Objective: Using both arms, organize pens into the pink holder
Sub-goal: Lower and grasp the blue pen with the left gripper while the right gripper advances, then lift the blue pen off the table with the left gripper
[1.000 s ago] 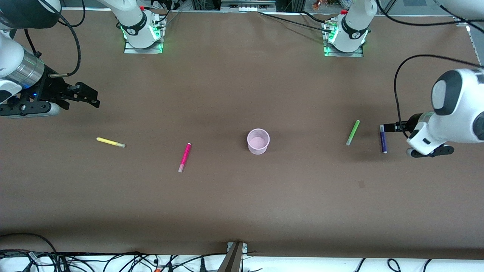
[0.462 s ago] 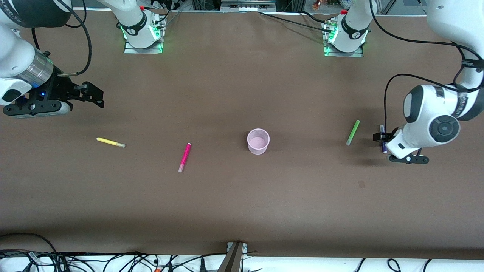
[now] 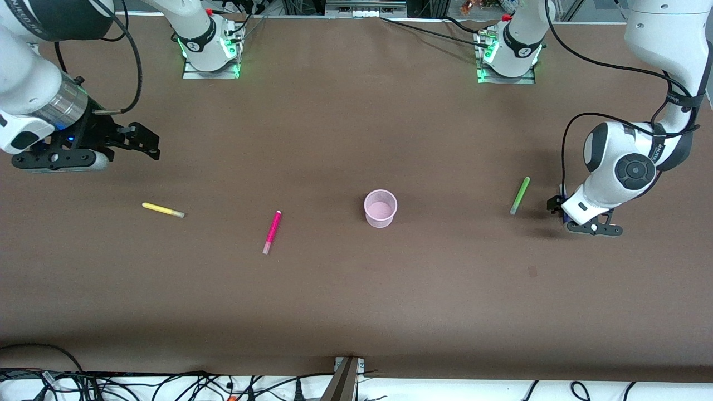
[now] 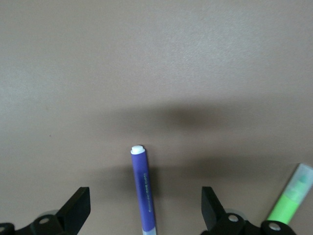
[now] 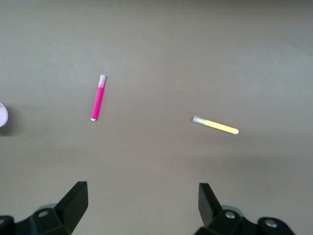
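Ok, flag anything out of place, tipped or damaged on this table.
Nothing stands out. The pink holder stands upright and holds nothing; the yellow pen, magenta pen, green pen and purple pen lie flat on the table, intact.

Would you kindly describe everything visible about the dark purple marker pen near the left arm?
The slim dark purple marker pen looks like smooth plastic, with a small white tip at one end and faint lettering along its barrel. It lies flat on the brown table toward the left arm's end, beside the light green marker pen, not touching it. The left gripper sits low over it, fingers open on either side of the barrel, with no contact visible. In the front view the arm hides nearly all of it.
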### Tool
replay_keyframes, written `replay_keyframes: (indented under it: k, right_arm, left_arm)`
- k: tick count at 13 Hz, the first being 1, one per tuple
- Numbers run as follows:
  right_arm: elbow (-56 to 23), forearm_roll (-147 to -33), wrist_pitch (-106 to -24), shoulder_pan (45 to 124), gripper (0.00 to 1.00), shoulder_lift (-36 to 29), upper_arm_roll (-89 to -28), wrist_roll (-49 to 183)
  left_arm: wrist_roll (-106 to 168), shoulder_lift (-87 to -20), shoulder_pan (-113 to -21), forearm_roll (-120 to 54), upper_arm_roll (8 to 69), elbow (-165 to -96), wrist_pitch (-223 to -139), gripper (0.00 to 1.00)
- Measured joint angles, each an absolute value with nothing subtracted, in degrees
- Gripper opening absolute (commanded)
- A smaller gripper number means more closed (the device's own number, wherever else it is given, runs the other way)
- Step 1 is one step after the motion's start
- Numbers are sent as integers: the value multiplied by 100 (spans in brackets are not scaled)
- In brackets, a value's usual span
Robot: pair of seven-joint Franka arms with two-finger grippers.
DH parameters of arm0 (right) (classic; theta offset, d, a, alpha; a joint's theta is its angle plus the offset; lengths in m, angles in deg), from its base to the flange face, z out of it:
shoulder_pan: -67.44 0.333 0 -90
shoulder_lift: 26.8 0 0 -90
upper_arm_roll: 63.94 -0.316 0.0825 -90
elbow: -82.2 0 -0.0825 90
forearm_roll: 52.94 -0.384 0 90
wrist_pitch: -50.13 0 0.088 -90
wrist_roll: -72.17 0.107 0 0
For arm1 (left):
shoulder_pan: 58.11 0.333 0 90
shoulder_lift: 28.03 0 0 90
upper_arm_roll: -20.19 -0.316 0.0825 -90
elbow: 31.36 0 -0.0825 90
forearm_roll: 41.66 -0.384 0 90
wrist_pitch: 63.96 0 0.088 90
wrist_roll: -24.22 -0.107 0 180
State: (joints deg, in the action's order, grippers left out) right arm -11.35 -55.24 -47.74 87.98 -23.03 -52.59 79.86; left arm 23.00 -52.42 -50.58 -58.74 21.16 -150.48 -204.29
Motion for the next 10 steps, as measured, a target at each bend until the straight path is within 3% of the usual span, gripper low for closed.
replay_keyframes:
  k: [4,5,7,10]
  right_arm:
    - [-1135,-5524,-4840,8849,100,-2252,-5260,8060]
    - [-1135,-5524,-4869,8856,100,-2230,-5260,8060]
    - [-1135,-5524,-4886,8862,100,-2160,-5261,8060]
    - [-1136,-5524,-4910,8868,100,-2025,-5261,8060]
  left_arm:
    - [1616,-5658,-4755,-5884,2138,-15097,-21213,100]
    - [1567,-5757,-4674,-5884,2149,-15097,-21304,88]
    - [1557,-5821,-4576,-5878,2195,-15096,-21356,54]
    - [1561,-5799,-4528,-5863,2275,-15091,-21357,39]
